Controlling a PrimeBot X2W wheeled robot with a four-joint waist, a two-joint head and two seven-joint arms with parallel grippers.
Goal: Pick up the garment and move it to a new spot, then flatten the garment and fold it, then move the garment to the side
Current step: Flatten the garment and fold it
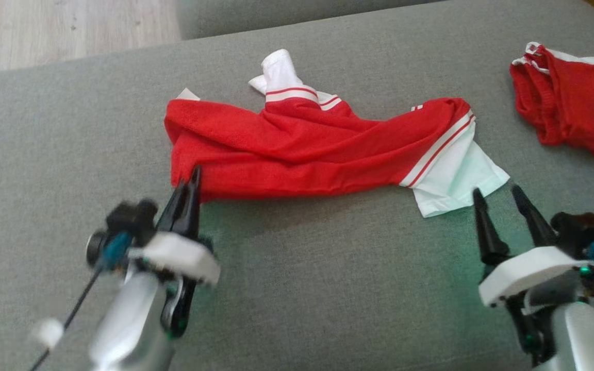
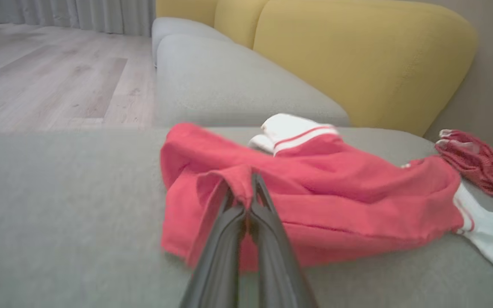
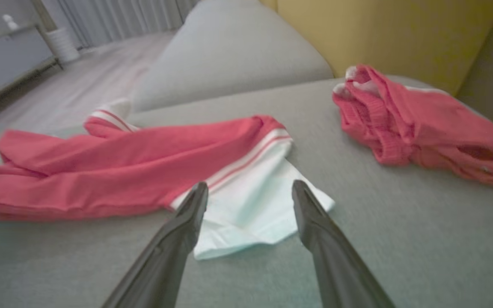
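While the big grey seat [image 1: 302, 299] holds everything, the garment [image 1: 302, 149], a red and white shirt, lies crumpled across its middle. It looks soft, light and floppy, so it should sag when lifted; hold it at two far-apart corners. A smaller red cloth [image 1: 570, 103] sits off to the right. The left gripper [image 1: 193, 180] is pinched tight on the shirt's near left edge. The right gripper [image 1: 497, 191] hangs with fingers apart, just beside the white sleeve [image 1: 457, 180].
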